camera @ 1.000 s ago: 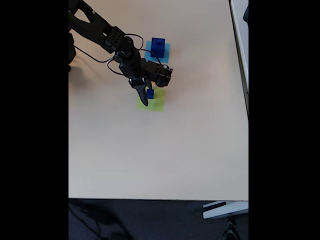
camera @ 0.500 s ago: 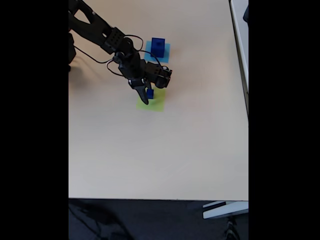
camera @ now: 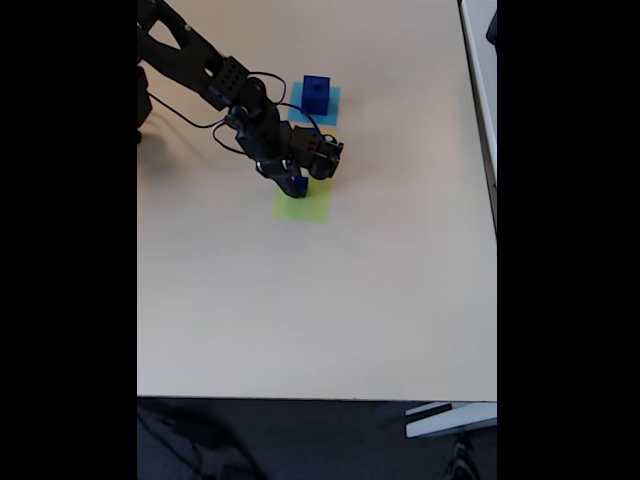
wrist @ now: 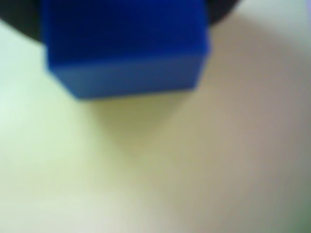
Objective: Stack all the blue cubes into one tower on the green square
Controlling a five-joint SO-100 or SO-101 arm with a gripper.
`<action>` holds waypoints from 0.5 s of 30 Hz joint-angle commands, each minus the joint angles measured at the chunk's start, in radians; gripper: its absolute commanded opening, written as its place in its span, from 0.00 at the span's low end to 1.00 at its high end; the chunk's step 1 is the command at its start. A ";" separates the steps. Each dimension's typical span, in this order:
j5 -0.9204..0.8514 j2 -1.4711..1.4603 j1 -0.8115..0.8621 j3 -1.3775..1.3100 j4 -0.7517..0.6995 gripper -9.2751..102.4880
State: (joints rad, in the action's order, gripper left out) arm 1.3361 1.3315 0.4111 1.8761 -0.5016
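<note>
More closed now than a second ago, the black two-finger gripper [camera: 297, 186] is still low at the tabletop, so the small dark blue cube [camera: 300, 184] it grips is almost hidden among the black parts in the fixed view. The jaws are closed on that cube; in the wrist view the same dark blue cube [wrist: 127, 46] sits blurred at the top of the frame, with a soft shadow just under it on pale yellow-green.

That shadow is the relation that matters: the cube stands on the flat, thin, pale yellow-green square patch [camera: 304, 207], close to its upper edge as the fixed view shows it, and the jaws have only just gripped it. I judge the next move to be straight up, lifting the cube. Its faces look roughly square to the patch, with no long axis to mind.

Further out, up the fixed view and well apart from the jaws, a larger dark blue cube [camera: 316, 92] sits on a flat light-blue square patch [camera: 329, 106]. By the task it should go under the smaller one, so the order here looks doubtful.

All around, the pale beige tabletop [camera: 320, 310] is smooth and flat, with plenty of room.
</note>
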 commanded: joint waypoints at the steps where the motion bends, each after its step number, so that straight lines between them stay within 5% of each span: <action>1: 0.000 0.018 -0.002 -0.046 0.015 0.13; 15: -0.038 0.149 -0.002 -0.098 -0.095 0.11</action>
State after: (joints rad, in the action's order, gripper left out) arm 1.3085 1.3606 0.4111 1.8454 -0.5660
